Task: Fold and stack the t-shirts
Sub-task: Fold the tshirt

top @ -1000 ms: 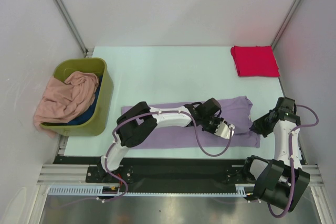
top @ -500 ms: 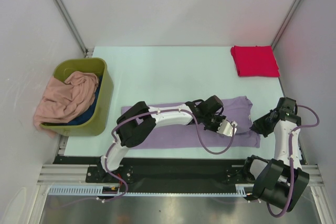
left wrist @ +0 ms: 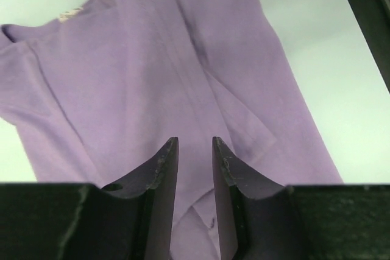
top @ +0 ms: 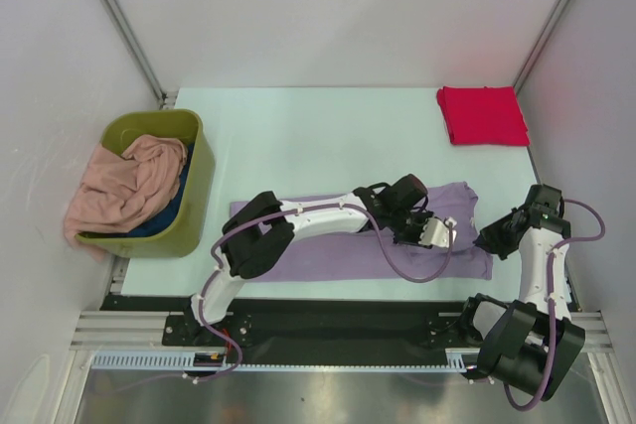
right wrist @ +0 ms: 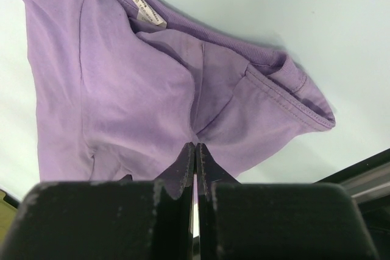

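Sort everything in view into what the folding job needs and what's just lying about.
Job:
purple shirt
red shirt
pink shirt
blue shirt

Lying about:
green bin, holding the pink and blue shirts

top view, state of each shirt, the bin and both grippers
bin, upright
lavender shirt, folded into a long strip, flat
red shirt, folded, lying alone
pink shirt, crumpled over bin rim
blue shirt, bunched inside bin
left gripper, open
right gripper, shut on lavender shirt
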Robot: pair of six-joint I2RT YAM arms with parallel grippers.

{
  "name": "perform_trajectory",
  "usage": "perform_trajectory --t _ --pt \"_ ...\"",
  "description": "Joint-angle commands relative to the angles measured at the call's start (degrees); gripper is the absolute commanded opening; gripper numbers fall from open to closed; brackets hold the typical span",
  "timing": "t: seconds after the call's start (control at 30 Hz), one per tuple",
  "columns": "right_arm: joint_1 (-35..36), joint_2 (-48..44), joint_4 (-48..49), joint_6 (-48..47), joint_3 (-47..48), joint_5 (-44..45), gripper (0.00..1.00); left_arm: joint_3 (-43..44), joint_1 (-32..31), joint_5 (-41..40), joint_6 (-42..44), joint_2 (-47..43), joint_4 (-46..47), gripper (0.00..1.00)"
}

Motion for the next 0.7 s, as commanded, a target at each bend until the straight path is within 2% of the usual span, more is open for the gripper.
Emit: perform_trajectory --t 0.0,0.1,0.27,0.47,0.53,0.6,0.67 --pt "-0.5 -0.4 0.9 -0.8 0.3 -0.9 0.0 4.4 0.2 -0.9 -3.4 2.7 -0.3 0.33" --pt "-0.6 -0.4 0.9 -0.8 0.3 -0.8 0.0 7.4 0.2 0.3 -1.9 4.0 -5.9 0.33" --pt "-0.7 -0.4 1.1 -0.8 0.3 -0.7 0.0 6.6 -0.6 1.0 1.2 3.5 -10.9 0.42" --pt "-0.7 -0.5 1.3 -0.8 0.2 -0.9 0.0 4.2 -1.1 -4.2 1.9 3.5 -7.9 0.42" --pt "-0.8 -0.5 1.1 -0.8 0.2 -0.9 0.0 4.6 -1.1 -5.7 0.3 3.7 -5.3 0.36" --pt "-0.8 -0.6 1.0 -1.0 0.4 -1.0 0.0 5.4 -1.1 -5.4 0.3 4.2 -5.7 0.35" --pt "-0.9 -0.7 0.8 -1.0 0.4 -1.0 0.0 5.6 -1.1 -2.5 1.8 4.3 -9.0 0.39"
